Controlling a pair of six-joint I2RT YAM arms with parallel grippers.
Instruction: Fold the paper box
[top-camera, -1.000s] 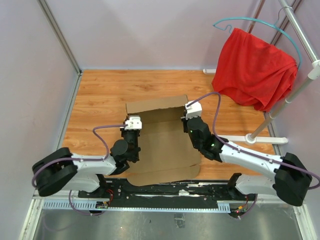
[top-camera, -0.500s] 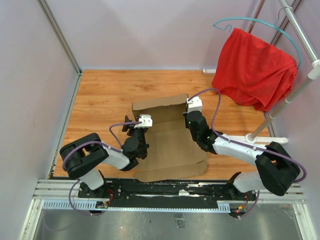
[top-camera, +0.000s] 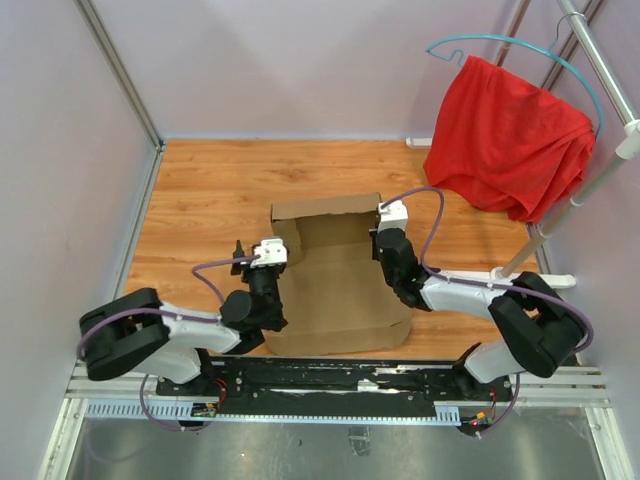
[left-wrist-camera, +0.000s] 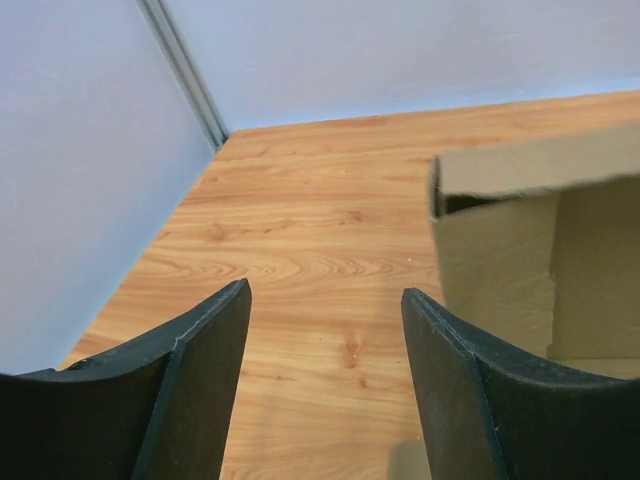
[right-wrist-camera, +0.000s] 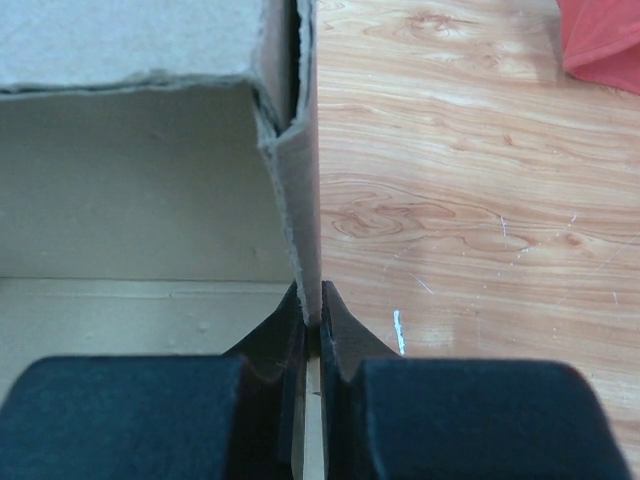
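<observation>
Brown paper box (top-camera: 340, 290) sits mid-table (top-camera: 200, 190), back + R walls upright, front panel flat toward arm bases. R gripper (right-wrist-camera: 311, 295) clenched on box's R wall edge, nr back-R corner. L gripper (left-wrist-camera: 325, 295) spread wide, grasping nothing, just off box's L side. Bare wood L of + behind box; red cloth (top-camera: 510, 140) well R of box.
</observation>
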